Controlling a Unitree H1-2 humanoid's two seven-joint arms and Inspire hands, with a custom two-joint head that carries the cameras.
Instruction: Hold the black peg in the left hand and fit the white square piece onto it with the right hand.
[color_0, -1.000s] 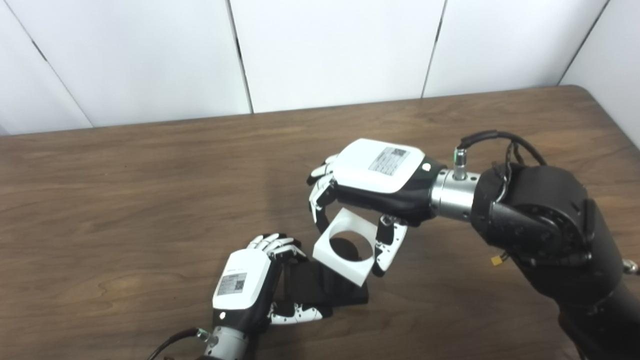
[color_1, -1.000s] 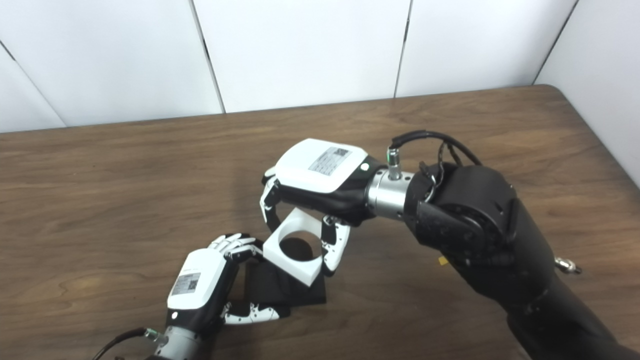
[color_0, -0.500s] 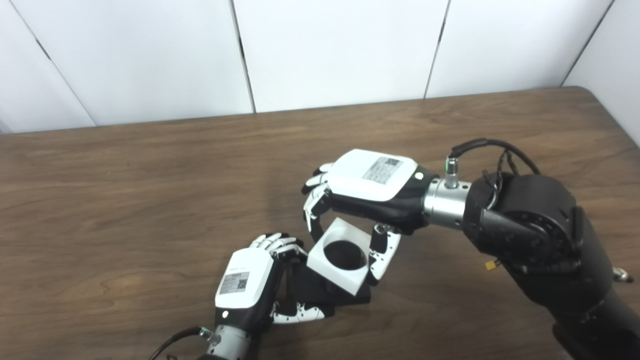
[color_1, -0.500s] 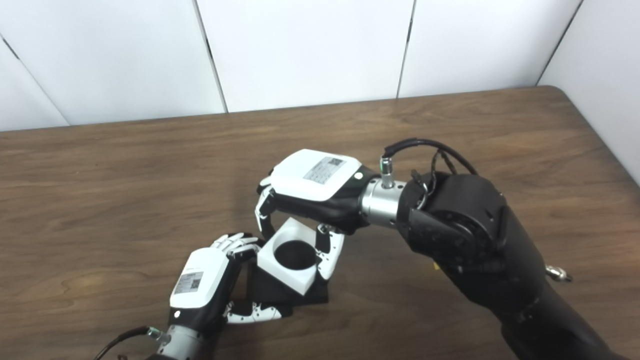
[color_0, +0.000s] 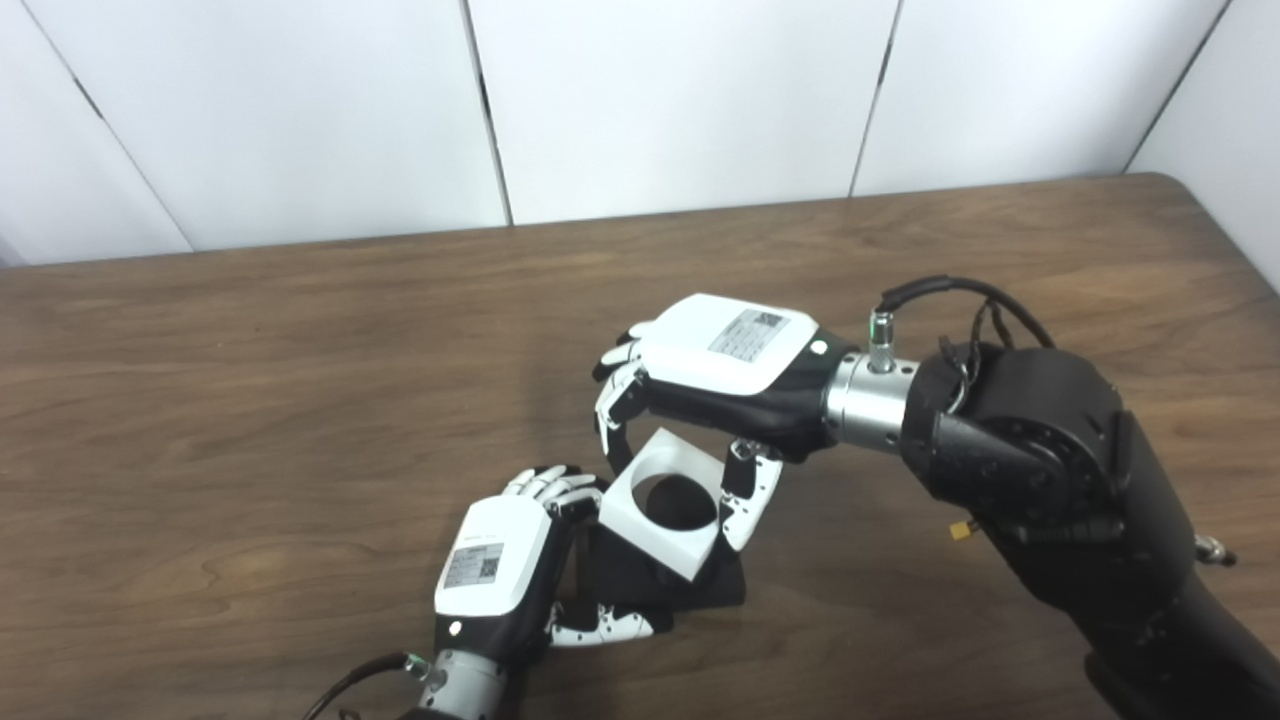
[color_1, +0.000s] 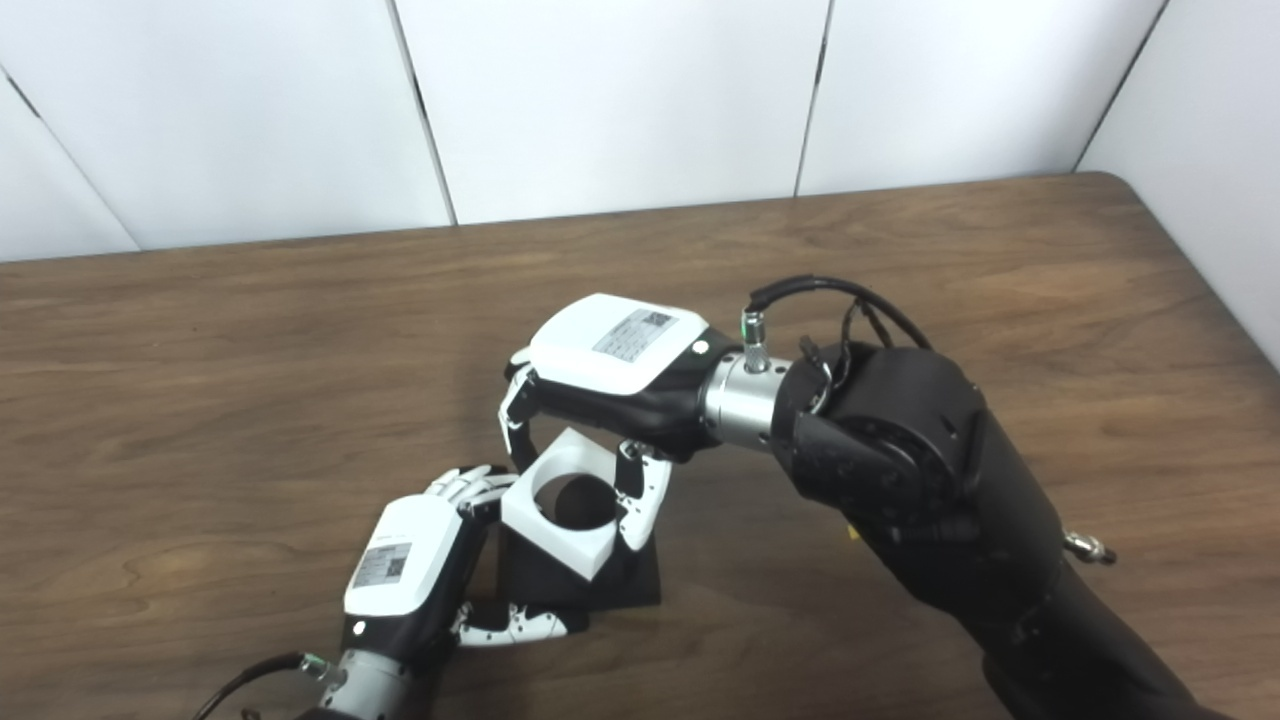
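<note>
My left hand (color_0: 497, 575) is shut on the black peg piece (color_0: 722, 588), whose square base rests on the wooden table (color_0: 250, 400). My right hand (color_0: 715, 375) is shut on the white square piece (color_0: 655, 535), which has a round hole. It holds the piece tilted right over the peg, against the left hand's fingertips. The dark top of the peg shows through the hole. The peg's shaft is hidden by the white piece. In the right eye view the white piece (color_1: 552, 530) sits above the black base (color_1: 640, 588).
The table's right edge (color_1: 1215, 300) and rounded far corner are near. White wall panels (color_0: 650, 100) stand behind the table's far edge. The bulky black right forearm (color_0: 1050, 480) crosses the lower right. A cable (color_0: 335, 690) trails from the left wrist.
My right hand has carried the white piece a little left and down toward the left hand, over the peg. The left hand has stayed on the black piece.
</note>
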